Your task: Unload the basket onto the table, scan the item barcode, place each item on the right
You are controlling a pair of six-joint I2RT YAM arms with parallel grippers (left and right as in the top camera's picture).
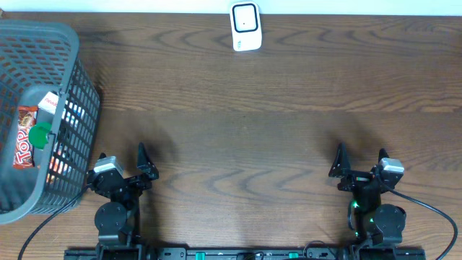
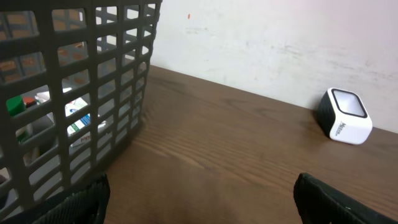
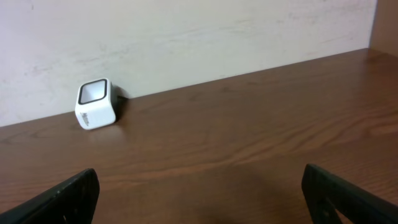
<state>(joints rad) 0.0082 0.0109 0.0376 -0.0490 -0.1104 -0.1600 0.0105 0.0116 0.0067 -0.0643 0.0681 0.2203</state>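
- The left gripper (image 1: 121,153) hangs just beside the basket (image 1: 85,115), its jaws spread wide with nothing between them.
- The right gripper (image 1: 361,152) is released too, empty, over bare table (image 1: 253,108) well apart from everything else.
- The goods to scan lie inside the basket at the table's left edge. We can make out a red wrapped bar (image 1: 24,137), a green-capped item (image 1: 40,135) resting against it, and a white packet with red print (image 1: 49,101) nearer the basket's far end.
- We judge the red bar to be light, with a thin, glossy wrapper that may crinkle and slip under the pads. We would take it across its narrow width near the middle, leaving the flat faces free for the reader.
- The green-capped item looks stiffer. Its body is mostly hidden, so we cannot say where to grip it.
- No barcode is visible on any item, so we expect some turning in hand.
- The scanner (image 1: 245,26) stands against the far wall near the middle of the table, its window facing up and forward.
- Count: one basket, one scanner and two grippers. There are at least three items in the basket, and more show through the mesh, but we cannot count them.
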